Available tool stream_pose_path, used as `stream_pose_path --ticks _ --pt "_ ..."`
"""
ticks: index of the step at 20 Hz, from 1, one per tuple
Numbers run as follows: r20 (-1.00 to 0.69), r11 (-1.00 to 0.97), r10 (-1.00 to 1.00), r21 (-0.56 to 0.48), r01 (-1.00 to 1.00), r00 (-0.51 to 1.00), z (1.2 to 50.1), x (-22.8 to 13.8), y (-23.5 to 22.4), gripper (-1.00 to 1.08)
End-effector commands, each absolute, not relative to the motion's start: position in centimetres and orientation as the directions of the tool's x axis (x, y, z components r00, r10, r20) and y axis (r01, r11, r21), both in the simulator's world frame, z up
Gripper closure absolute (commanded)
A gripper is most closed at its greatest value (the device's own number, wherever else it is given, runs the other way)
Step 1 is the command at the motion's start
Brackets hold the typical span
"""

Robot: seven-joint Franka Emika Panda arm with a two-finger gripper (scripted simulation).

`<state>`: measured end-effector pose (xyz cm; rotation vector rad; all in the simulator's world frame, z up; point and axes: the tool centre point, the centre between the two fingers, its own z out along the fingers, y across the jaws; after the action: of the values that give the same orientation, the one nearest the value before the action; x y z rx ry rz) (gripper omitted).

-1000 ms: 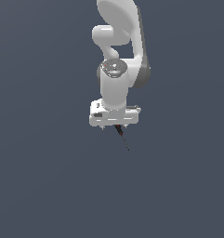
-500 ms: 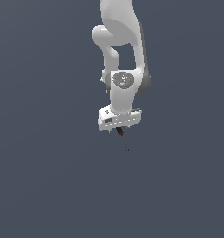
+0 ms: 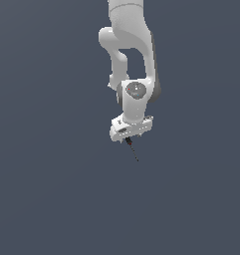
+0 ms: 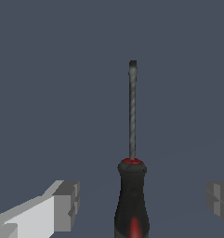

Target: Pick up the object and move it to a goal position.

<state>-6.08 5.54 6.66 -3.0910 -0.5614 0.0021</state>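
Hanging over the object (image 4: 131, 186), the gripper (image 3: 127, 141) stood wide, fingers (image 4: 67, 204) well apart on either side of its handle; the thin rod looked light, rigid, best gripped at that thicker handle.

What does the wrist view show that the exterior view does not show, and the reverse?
Only the wrist view clearly shows the screwdriver's black handle with its red collar, the slim shaft ending in a flat tip, and the two grey fingertips set wide apart on either side, not touching it. Only the exterior view shows the white arm above it. Both show the screwdriver beneath the gripper against a plain grey background.
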Motion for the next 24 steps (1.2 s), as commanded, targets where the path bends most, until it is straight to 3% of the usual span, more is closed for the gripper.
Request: stream_pose_path --ticks 1,20,21,24 --pt "0.0 -0.933 0.359 0.0 0.359 0.933 6.5 -6.2 5.6 -0.92" --pt "0.0 -0.933 0.359 0.0 0.359 0.933 1.5 -6.2 5.6 -0.92" --pt "0.0 -0.933 0.359 0.0 0.359 0.933 1.5 -6.2 5.6 1.08" --pt "0.0 -0.933 0.359 0.0 0.359 0.933 1.5 -6.2 5.6 1.08"
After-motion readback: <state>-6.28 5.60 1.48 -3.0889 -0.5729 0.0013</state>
